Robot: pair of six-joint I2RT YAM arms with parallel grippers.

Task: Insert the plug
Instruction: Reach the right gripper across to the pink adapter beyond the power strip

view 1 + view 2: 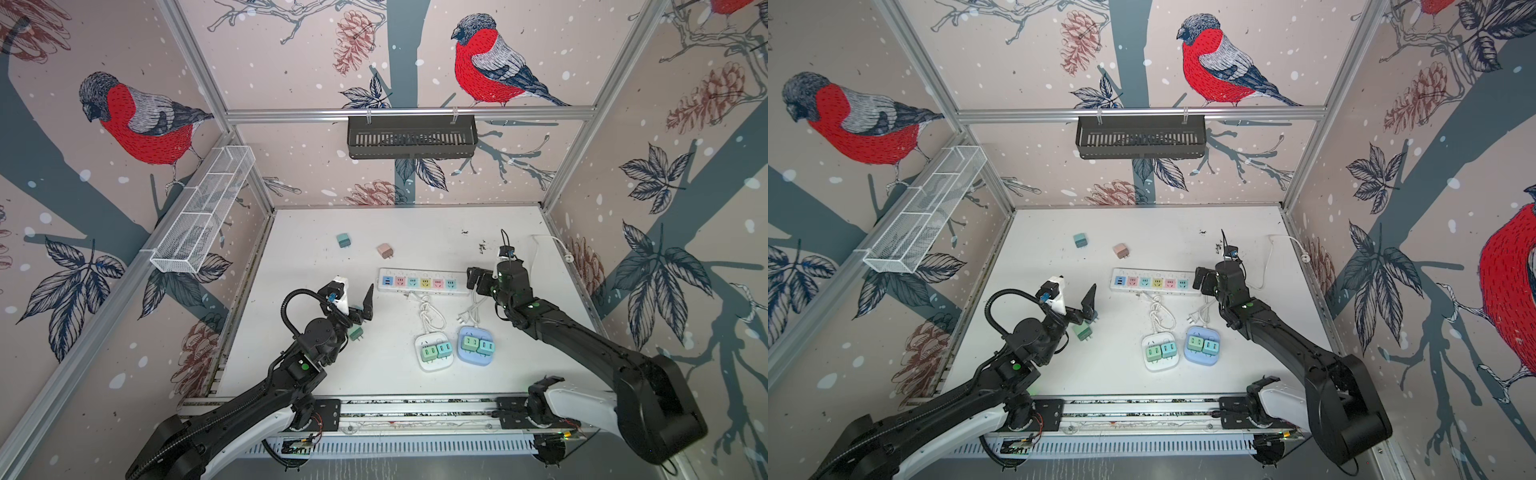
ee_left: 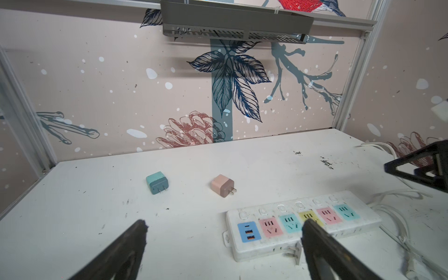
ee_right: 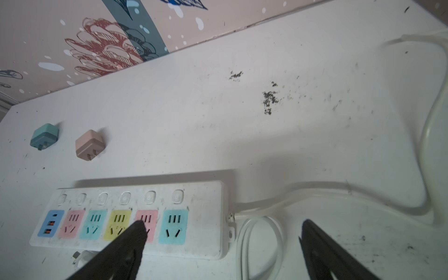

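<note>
Our left gripper and right gripper are wide open and empty, the pink plug lies sideways on the bench beyond the power strip, and we fear a tilted grasp sends its pins beside the slots.

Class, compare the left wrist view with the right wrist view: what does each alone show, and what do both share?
Left wrist only: the dark slotted wall shelf and the left gripper, jaws open. Right wrist only: the strip's white cable as one unbroken curve. Both: the white power strip with coloured sockets, the teal cube plug, the pink cube plug.
</note>
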